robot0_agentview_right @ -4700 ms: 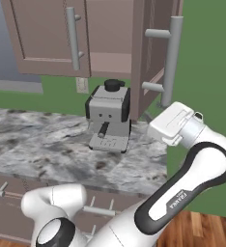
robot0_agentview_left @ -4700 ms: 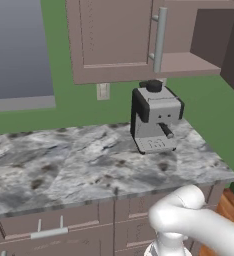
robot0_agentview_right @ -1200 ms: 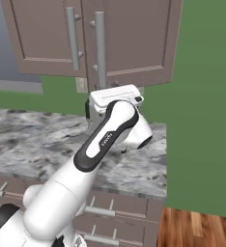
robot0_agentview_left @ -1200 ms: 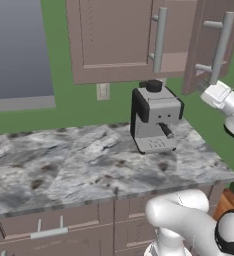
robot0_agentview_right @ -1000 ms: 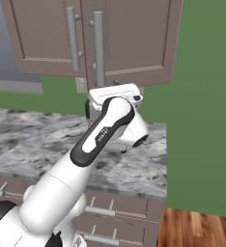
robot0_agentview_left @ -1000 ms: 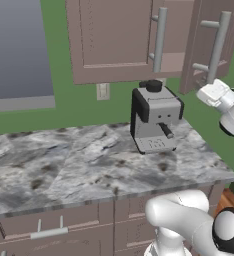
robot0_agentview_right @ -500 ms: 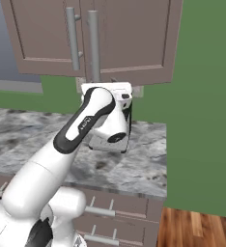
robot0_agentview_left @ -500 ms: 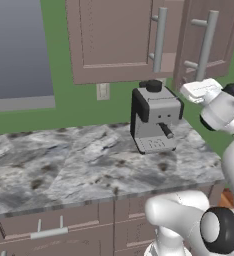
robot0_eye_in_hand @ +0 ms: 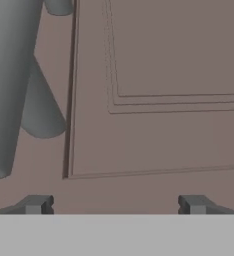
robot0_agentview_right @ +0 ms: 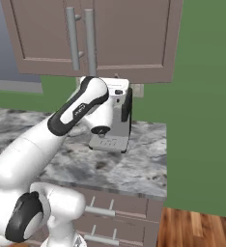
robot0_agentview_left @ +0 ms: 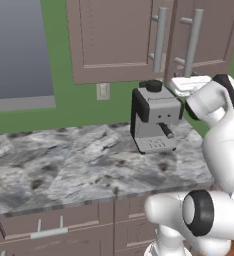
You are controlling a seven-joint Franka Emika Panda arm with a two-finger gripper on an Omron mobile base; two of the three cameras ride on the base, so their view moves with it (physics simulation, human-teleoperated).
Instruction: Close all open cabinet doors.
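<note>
Two mauve-brown cabinet doors hang above the counter. The left door (robot0_agentview_left: 114, 40) (robot0_agentview_right: 40, 34) lies flat in its frame. The right door (robot0_agentview_left: 211, 30) (robot0_agentview_right: 134, 38) stands almost flush beside it; whether a small gap remains, I cannot tell. Their silver bar handles (robot0_agentview_left: 160, 32) (robot0_agentview_left: 191, 35) sit side by side. My gripper (robot0_eye_in_hand: 114, 205) is open and empty, its fingertips (robot0_eye_in_hand: 36, 204) wide apart at the right door's bottom rail, near its lower corner. The white hand (robot0_agentview_left: 189, 84) rests at that door's bottom edge.
A black and silver coffee machine (robot0_agentview_left: 154, 122) (robot0_agentview_right: 112, 128) stands on the marble counter (robot0_agentview_left: 64, 170) just below the hand. Drawer fronts (robot0_agentview_left: 49, 227) run under the counter. A grey window (robot0_agentview_left: 19, 50) is at the left. Wood floor (robot0_agentview_right: 197, 229) lies to the right.
The right door, wide open at first, has swung leftward to nearly flush. My hand came up from the right and followed it in toward the cabinet front.
</note>
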